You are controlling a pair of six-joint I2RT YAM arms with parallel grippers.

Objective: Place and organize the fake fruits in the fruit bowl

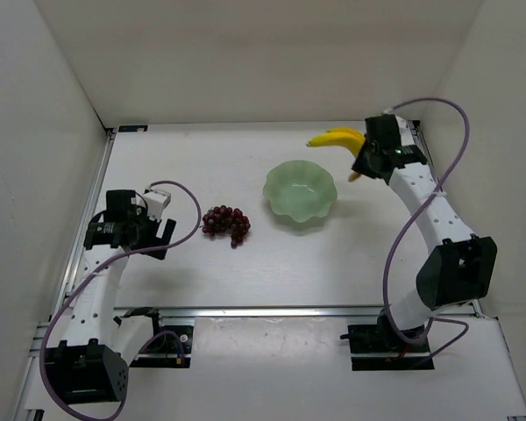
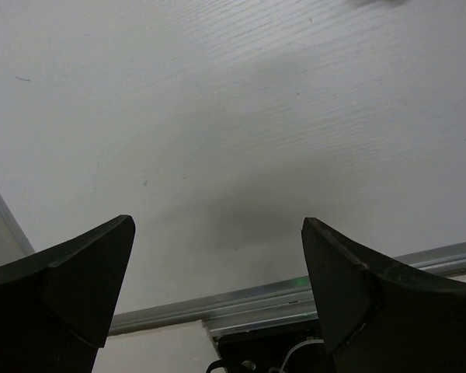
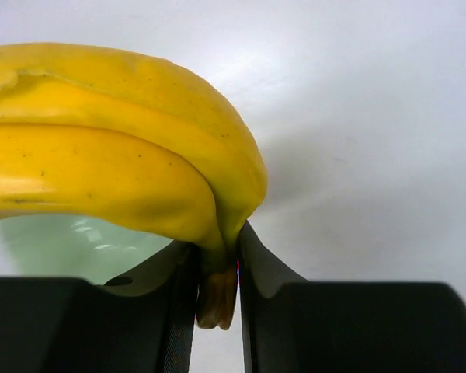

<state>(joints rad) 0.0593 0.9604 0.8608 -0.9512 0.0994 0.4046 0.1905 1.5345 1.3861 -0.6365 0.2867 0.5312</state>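
Note:
My right gripper (image 1: pixel 366 156) is shut on the stem end of the yellow banana (image 1: pixel 336 138) and holds it in the air just right of and behind the green scalloped bowl (image 1: pixel 300 193). In the right wrist view the banana (image 3: pixel 116 148) fills the upper left, its brown stem pinched between the fingers (image 3: pixel 260 272), with the bowl (image 3: pixel 70 245) below it. The dark red grapes (image 1: pixel 227 222) lie on the table left of the bowl. My left gripper (image 1: pixel 158 239) is open and empty, left of the grapes; its view shows mostly bare table between the fingers (image 2: pixel 85 272).
White walls enclose the table on the left, back and right. A metal rail (image 1: pixel 289 310) runs along the near edge; it also shows in the left wrist view (image 2: pixel 279 299). Purple cables loop off both arms.

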